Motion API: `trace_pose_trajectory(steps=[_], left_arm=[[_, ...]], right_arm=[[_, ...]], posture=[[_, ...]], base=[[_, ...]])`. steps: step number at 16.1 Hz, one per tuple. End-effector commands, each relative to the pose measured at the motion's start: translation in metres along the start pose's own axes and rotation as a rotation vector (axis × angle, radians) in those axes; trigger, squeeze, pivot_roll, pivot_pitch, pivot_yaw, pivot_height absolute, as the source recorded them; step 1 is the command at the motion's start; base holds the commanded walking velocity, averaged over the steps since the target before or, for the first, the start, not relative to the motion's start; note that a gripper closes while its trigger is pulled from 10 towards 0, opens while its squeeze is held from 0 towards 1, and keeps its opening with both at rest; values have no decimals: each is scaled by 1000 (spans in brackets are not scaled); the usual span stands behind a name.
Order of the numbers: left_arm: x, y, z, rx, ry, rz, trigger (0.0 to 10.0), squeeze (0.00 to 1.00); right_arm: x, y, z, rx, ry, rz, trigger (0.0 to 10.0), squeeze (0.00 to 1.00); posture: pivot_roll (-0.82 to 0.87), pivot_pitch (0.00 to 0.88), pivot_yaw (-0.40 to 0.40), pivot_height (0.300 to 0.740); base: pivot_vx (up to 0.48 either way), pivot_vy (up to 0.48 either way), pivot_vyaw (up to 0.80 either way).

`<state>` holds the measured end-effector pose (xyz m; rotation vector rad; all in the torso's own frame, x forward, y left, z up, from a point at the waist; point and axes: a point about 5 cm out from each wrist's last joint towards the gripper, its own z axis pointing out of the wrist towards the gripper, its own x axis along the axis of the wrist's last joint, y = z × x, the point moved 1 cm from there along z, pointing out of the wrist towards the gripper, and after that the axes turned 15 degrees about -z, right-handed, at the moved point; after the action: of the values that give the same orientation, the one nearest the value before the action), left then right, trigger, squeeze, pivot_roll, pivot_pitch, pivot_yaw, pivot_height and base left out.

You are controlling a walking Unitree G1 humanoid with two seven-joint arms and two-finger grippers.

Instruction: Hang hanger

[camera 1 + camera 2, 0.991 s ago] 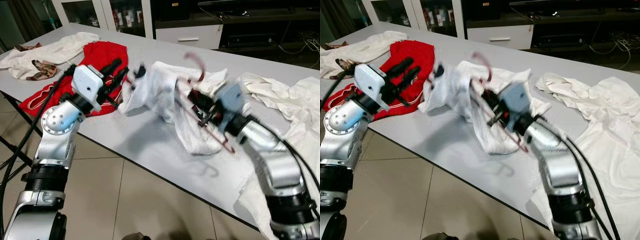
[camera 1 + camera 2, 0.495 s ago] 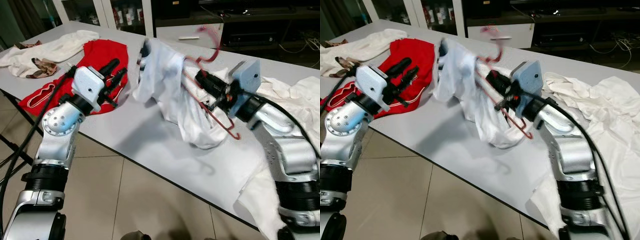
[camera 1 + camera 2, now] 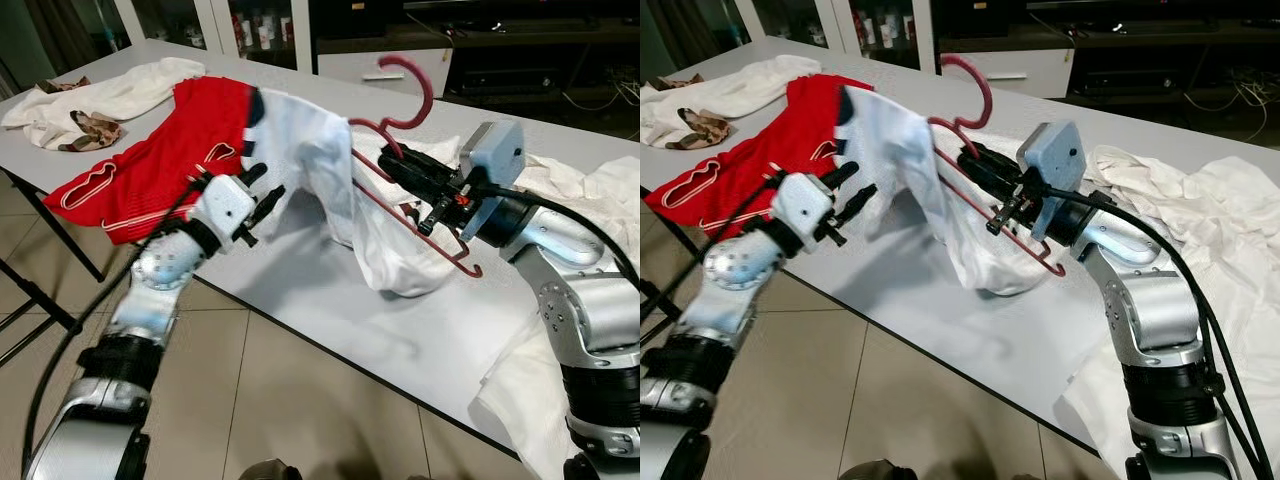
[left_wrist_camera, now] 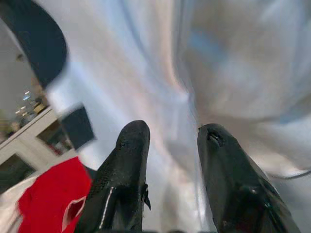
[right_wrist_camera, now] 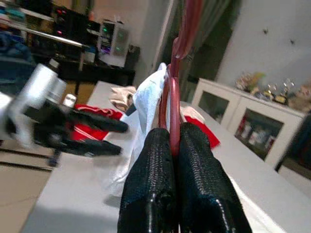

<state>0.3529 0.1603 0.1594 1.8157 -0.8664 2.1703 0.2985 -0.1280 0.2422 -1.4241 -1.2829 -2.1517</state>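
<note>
Our left gripper (image 3: pixel 262 196) has moved down to the white shirt (image 3: pixel 310 160), fingers spread. Our right gripper (image 3: pixel 392 166) pinches the red hanger (image 3: pixel 415 95) above the table (image 3: pixel 330 310), shirt draped on it.

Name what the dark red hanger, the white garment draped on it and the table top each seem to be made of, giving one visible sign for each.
Hanger: probably plastic or coated wire; thin, smooth, evenly red rod with a slight sheen.
White garment: soft woven or knit cloth, matte; it folds and sags off the hanger.
Table top: smooth grey laminate or painted board, apparently; flat, even, faint soft reflections.
</note>
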Motion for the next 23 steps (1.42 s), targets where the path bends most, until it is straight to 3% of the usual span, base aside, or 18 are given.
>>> trace_pose_trajectory(steps=[1,4,5,7,8,12,13,14,15,23], left_arm=[[3,-6,3,37,6,39,10000,0],[12,-16,5,113,61,101,10000,0],[13,-18,5,119,73,86,10000,1000],[8,-15,9,96,34,80,10000,1000],[1,-12,10,76,-4,75,10000,0],[-9,-2,14,20,-74,79,10000,0],[-9,-1,15,7,-72,80,5176,0],[-8,0,15,1,-68,78,1098,0],[-7,1,16,-24,-60,74,0,0],[-1,-2,14,-44,-20,108,0,0]], right_arm=[[10,-1,0,21,41,-6,10000,0],[13,-8,-1,56,60,8,10000,0],[13,-10,-1,60,59,10,10000,0],[13,-13,0,69,59,16,10000,0],[15,-15,0,74,64,19,10000,0],[17,-18,1,84,75,21,10000,0],[18,-18,1,85,77,20,10000,0],[18,-18,2,85,77,20,10000,0],[18,-19,2,85,77,19,10000,0],[20,-20,2,90,82,11,10000,0]], posture=[[-92,0,82,736],[-94,0,84,736],[-94,0,85,736],[-94,0,86,736],[-95,0,88,736],[-95,0,88,736],[-95,0,88,736],[-95,0,89,736],[-95,0,89,736],[-92,0,90,736]], base=[[0,0,0],[0,0,0],[0,0,0],[0,0,0],[0,0,0],[0,0,0],[0,0,0],[0,0,0],[0,0,0],[0,0,0]])
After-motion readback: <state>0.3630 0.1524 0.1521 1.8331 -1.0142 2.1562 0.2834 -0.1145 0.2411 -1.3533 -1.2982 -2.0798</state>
